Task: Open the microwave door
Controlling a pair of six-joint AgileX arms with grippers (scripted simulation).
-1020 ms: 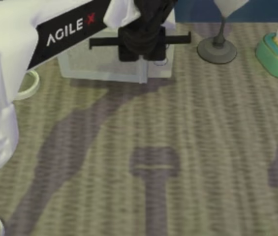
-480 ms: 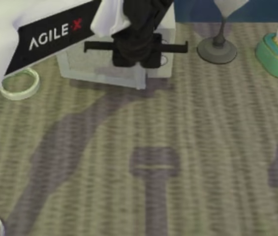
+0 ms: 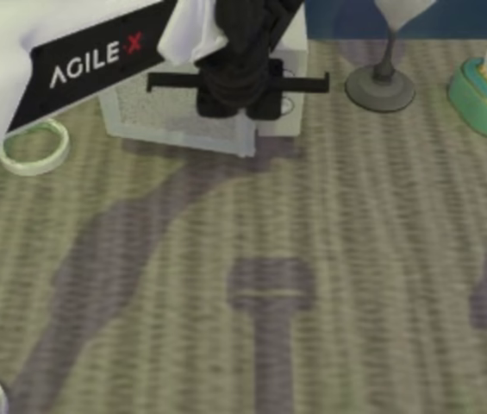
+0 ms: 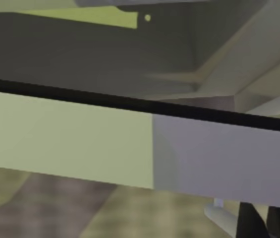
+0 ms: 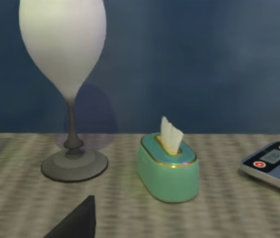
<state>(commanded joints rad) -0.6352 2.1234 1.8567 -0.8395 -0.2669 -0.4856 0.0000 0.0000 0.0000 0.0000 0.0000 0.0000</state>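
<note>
Near the left edge of the worktop, a pale ring (image 3: 32,147), well apart from the job and out of the way; a second like it at the near left corner. Against the far edge, left of centre, the microwave (image 3: 290,43), front turned toward the near edge so that it can be reached from above and ahead. Across most of that front, the microwave door (image 3: 170,112) with its speckled mesh window, its free edge close to the knob panel; seems already swung a little off the body, judging by the yellowish interior (image 4: 105,15) showing past the door's rim in the left wrist view, though how far cannot be told. Right over the door's free edge, the left claw (image 3: 239,108), brought in on a long reach from the far left corner, likely so as to catch the edge opposite the hinge, where a pull turns the door most easily; open or closed, cannot tell. Probably early in the swing, with most of the opening left to do. Further right along the far edge, a white goblet-shaped stand (image 3: 381,86), then a teal tissue box (image 3: 483,97), both clear of the door's sweep. Beyond the box in the right wrist view, a small scale (image 5: 273,161). Parked off to the right and outside the top view, the right claw (image 5: 75,223), idle; grip state, cannot tell
</note>
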